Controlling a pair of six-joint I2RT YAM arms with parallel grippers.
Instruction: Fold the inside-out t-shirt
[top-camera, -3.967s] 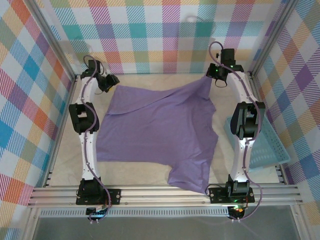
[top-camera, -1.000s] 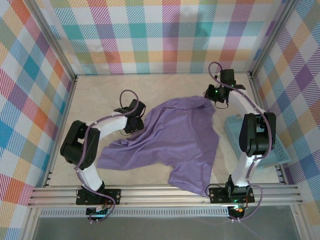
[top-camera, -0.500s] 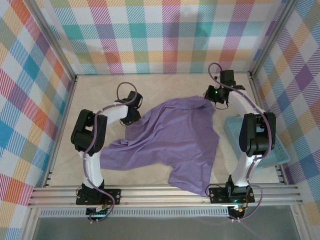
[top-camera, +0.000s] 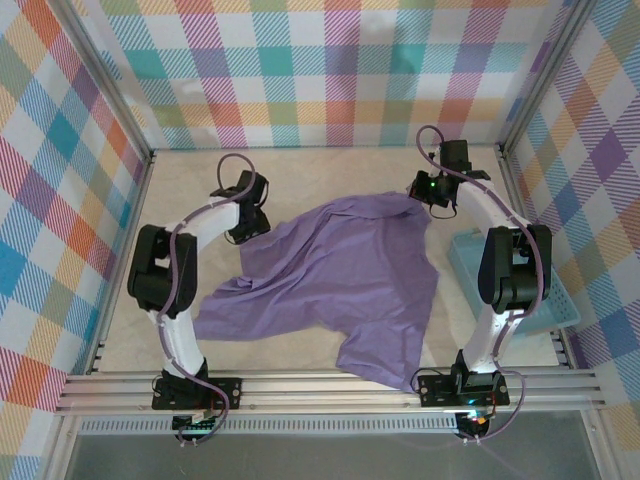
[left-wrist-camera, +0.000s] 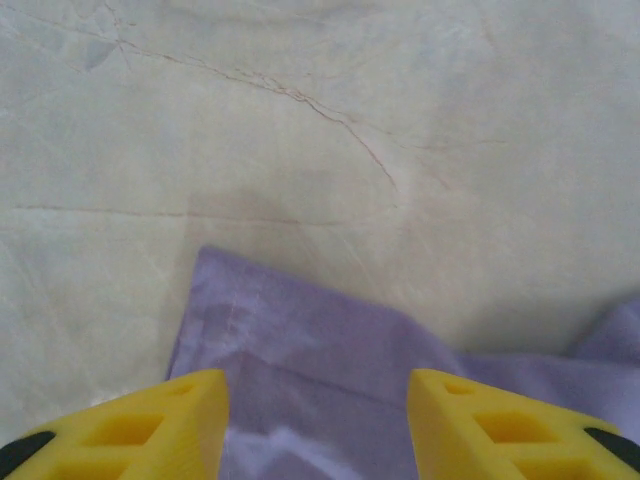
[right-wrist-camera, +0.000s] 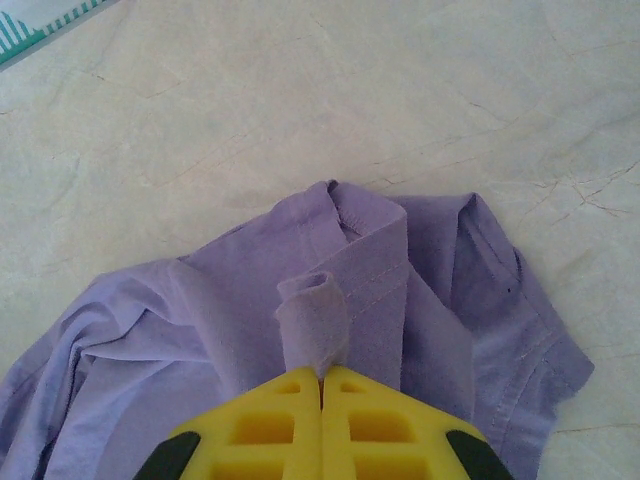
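The inside-out t-shirt (top-camera: 340, 280), plain lavender, lies rumpled across the middle of the table. In the top view my left gripper (top-camera: 249, 230) hovers at its far left corner. From the left wrist that corner (left-wrist-camera: 330, 350) lies flat on the table below my left gripper (left-wrist-camera: 318, 425), whose yellow fingers (left-wrist-camera: 150, 425) stand apart with nothing pinched. My right gripper (top-camera: 426, 197) sits at the shirt's far right corner. In the right wrist view my right gripper (right-wrist-camera: 321, 378) is shut on a rolled fold of the shirt (right-wrist-camera: 200, 300).
A light blue plastic basket (top-camera: 540, 290) stands at the right edge beside the right arm. Bare cream table (top-camera: 180, 180) lies beyond and left of the shirt. Checked walls and metal frame posts close in the back and sides.
My left arm has moved nearer and slightly to the right, still by the shirt's far left corner, and its jaws are as wide as before. The right arm has moved nearer and lower, its grip still shut.
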